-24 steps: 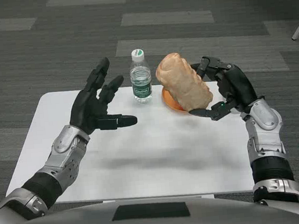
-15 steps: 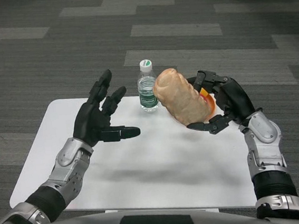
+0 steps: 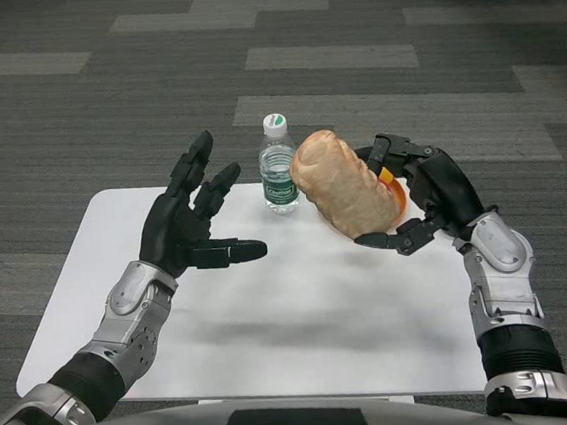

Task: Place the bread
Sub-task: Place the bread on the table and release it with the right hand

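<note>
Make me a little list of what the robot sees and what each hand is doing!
bread: a long brown loaf, held up by the right hand
right hand: grips the loaf from its right side, fingers curled round it
left hand: hangs over the table, fingers spread, holding nothing
plate: an orange plate peeks out behind the loaf, mostly hidden
bottle: a clear water bottle with a white cap stands upright, just left of the loaf
table: white, on a grey carpet floor
</note>
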